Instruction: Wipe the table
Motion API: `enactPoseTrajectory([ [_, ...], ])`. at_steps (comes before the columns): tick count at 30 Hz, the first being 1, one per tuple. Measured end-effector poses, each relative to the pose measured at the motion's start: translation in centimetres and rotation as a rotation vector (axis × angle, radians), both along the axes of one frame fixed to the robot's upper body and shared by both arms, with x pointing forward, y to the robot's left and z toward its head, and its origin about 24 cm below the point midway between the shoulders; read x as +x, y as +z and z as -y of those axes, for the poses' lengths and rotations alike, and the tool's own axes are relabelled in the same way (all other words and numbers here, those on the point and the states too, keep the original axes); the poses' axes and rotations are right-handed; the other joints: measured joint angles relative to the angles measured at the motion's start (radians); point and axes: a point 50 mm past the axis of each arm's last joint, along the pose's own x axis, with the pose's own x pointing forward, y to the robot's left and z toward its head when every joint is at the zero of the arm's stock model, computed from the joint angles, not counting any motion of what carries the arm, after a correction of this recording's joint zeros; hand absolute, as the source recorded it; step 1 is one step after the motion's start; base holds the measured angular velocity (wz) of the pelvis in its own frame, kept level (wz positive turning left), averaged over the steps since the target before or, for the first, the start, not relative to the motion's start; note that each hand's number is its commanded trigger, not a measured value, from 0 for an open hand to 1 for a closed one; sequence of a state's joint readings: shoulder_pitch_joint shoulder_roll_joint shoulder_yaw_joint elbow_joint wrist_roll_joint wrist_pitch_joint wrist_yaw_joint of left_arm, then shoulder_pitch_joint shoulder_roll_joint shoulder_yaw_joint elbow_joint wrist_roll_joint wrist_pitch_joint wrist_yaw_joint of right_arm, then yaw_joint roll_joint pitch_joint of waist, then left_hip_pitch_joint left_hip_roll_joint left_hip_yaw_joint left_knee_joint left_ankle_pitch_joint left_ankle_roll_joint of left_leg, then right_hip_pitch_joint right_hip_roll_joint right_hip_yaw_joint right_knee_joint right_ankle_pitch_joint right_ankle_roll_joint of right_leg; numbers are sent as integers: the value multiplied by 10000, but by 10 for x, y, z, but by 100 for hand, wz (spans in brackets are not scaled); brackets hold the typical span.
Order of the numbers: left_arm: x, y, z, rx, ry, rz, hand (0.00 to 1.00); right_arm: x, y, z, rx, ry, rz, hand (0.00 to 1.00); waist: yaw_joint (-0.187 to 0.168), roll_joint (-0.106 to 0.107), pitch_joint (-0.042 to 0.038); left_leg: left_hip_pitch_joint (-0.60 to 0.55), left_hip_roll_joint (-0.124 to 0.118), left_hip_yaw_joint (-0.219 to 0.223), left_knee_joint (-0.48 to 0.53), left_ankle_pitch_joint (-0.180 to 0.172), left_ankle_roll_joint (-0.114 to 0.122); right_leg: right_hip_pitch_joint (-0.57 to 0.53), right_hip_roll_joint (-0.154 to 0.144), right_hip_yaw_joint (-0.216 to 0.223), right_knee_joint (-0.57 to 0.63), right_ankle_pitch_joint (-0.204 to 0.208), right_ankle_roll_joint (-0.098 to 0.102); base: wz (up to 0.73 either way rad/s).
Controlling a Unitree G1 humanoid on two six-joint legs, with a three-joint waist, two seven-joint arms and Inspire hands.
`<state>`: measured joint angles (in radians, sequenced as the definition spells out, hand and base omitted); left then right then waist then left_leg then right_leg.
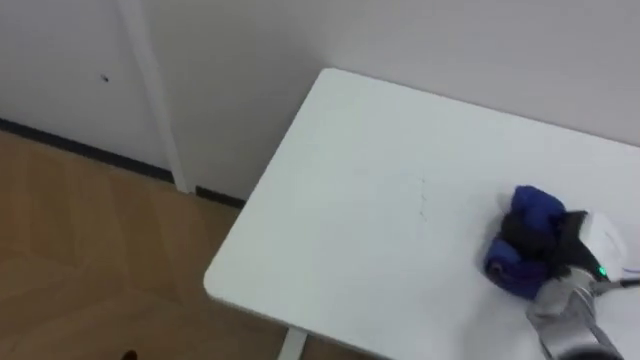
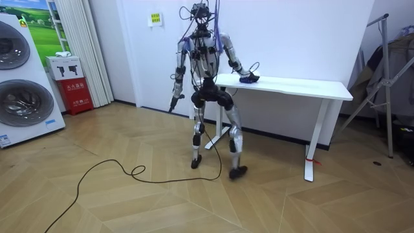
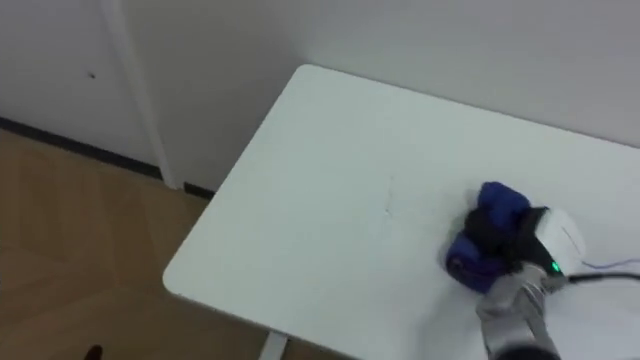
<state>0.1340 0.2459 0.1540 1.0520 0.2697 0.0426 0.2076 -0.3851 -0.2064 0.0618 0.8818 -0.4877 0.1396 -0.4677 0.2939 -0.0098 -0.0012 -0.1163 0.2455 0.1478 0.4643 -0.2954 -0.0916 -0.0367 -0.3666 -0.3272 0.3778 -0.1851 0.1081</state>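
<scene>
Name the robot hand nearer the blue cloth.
Right. The right robot hand grips the blue cloth on the table; the left robot hand hangs beside its hip.

Silver-grey limbs with black joints, dark torso; cables bunch about head and chest; right hand (image 1: pixel 565 242) has black fingers (image 1: pixel 522 238), a white tag at its back, a small green light.

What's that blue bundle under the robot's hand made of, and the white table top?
The blue bundle looks like soft cloth: it bunches in rounded folds under the right hand. The table top seems to be smooth, matte white laminate or painted board, flat with a thin edge; the look leaves open which of the two.
</scene>
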Motion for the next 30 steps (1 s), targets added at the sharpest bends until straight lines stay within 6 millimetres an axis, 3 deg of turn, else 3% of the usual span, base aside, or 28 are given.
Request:
enactPoseTrajectory([
  [1,7,1,0,6,-141,137,0,10,8,-6,-73,414,160,100,27,-39,-2,-217,129,-148,-1,119,-157,5,0,-3,-322,216,13,25],
  [3,20,7,-7,128,-179,471,0,35,32,-24,-153,1633,685,100,237,-275,42,-797,644,-751,-142,621,-908,-49,235,-52,-1011,890,78,43],
  [4,21,9,-10,214,-171,500,0,39,36,-27,-194,1840,787,100,279,-391,27,-863,825,-836,-231,754,-1116,-143,328,-58,-900,925,47,39],
  [5,16,9,-13,290,-55,416,0,39,36,-26,-340,2036,770,100,430,-368,11,-851,1229,-1047,-384,1008,-1517,-381,656,-149,-124,279,1065,29],
  [6,4,7,-13,196,113,142,0,35,34,-21,-583,2083,706,100,355,-177,19,-815,1754,-1240,-622,1460,-1082,-612,1122,-353,735,-302,561,45],
  [7,-14,4,-13,126,255,-301,0,21,25,-12,-653,2013,563,100,26,-254,25,-818,1897,-1141,-952,2270,-408,-616,1313,-519,1111,-794,286,51],
  [8,-26,2,-11,19,327,-609,0,13,20,-5,-748,1941,441,100,-169,-331,-1,-805,1965,-1006,-1053,2673,-347,-552,1372,-631,1190,-959,190,59],
  [9,-49,-3,-4,-223,532,-1186,0,-3,13,14,-839,1514,323,100,-546,-411,65,-826,1894,-752,-983,2930,-397,-338,1438,-957,1175,-1137,3,47],
  [10,-58,-4,-2,-346,647,-1403,0,-12,9,24,-870,1167,250,100,-748,-400,74,-865,1814,-559,-818,2902,-387,-164,1455,-1147,1020,-1190,-52,74],
  [11,-72,-5,0,-496,772,-1734,0,-35,2,44,-940,420,126,100,-1181,-413,76,-1061,1495,-398,-322,2738,-333,154,1492,-1572,709,-1229,-121,85],
  [12,-83,-4,-1,-495,794,-1993,0,-54,-3,63,-947,-312,-40,100,-1516,-525,92,-1188,912,-377,288,2309,-285,390,1534,-1762,449,-1229,-133,80],
  [13,-86,-4,-1,-526,821,-2049,0,-62,-5,70,-949,-574,-168,100,-1582,-515,76,-1192,664,-379,527,2015,-227,509,1577,-1838,302,-1213,-160,52],
  [14,-87,-3,0,-549,816,-2053,0,-74,-7,81,-1035,-938,-349,100,-1722,-413,51,-1117,115,-378,809,1431,-136,752,1679,-1915,50,-1144,-216,17],
  [15,-84,-3,0,-553,785,-1942,0,-77,-6,85,-1110,-1075,-453,100,-1749,-326,58,-973,-284,-338,831,978,-15,863,1822,-1866,-138,-1070,-281,0],
  [16,-82,-3,0,-554,771,-1852,0,-76,-5,86,-1162,-1069,-458,100,-1705,-289,54,-902,-405,-273,801,831,112,866,1894,-1780,-210,-1027,-308,-51],
  [18,-75,-5,6,-683,765,-1621,0,-62,-2,75,-1113,-922,-327,100,-990,-121,46,-200,-502,-48,34,701,98,638,2147,-955,-376,-794,-375,-105],
  [19,-73,-7,9,-780,772,-1567,0,-55,0,69,-1213,-720,-268,100,-868,-24,34,-61,-505,-16,-149,682,28,555,2193,-770,-433,-705,-371,-105],
  [20,-66,-9,15,-947,772,-1459,0,-41,8,57,-1628,-127,-150,100,-649,111,20,118,-526,106,-518,704,-82,392,2255,-468,-567,-503,-357,-89],
  [21,-57,-10,17,-1009,744,-1259,0,-23,14,38,-1682,603,90,100,-384,105,-2,297,-576,335,-1041,811,-257,86,2267,-146,-538,-354,-353,-82],
  [22,-53,-10,17,-1025,756,-1154,0,-12,19,25,-1638,1014,263,100,-259,103,-1,354,-609,438,-1268,846,-279,-76,2268,-18,-540,-284,-364,-73],
  [24,-36,-9,18,-980,827,-726,0,18,33,-27,-1443,2754,814,100,-107,41,40,327,-754,424,-1708,1098,-237,-372,2203,3,-607,-110,-367,-21],
  [25,-28,-8,20,-1021,762,-503,0,23,34,-42,-1385,3383,909,100,-57,20,51,303,-853,348,-1868,1186,-210,-352,2129,-124,-695,-97,-342,27],
  [27,-21,-6,21,-1009,667,-253,0,24,35,-52,-1139,3763,1139,100,-8,-55,80,190,-1031,69,-2007,1286,-136,-300,1976,-410,-717,-123,-273,47],
  [30,-29,-6,18,-804,884,-421,0,13,25,-43,-705,3308,1231,100,-217,-137,75,213,-1236,-307,-2135,1334,-64,30,1831,-870,-927,-48,-137,49],
])
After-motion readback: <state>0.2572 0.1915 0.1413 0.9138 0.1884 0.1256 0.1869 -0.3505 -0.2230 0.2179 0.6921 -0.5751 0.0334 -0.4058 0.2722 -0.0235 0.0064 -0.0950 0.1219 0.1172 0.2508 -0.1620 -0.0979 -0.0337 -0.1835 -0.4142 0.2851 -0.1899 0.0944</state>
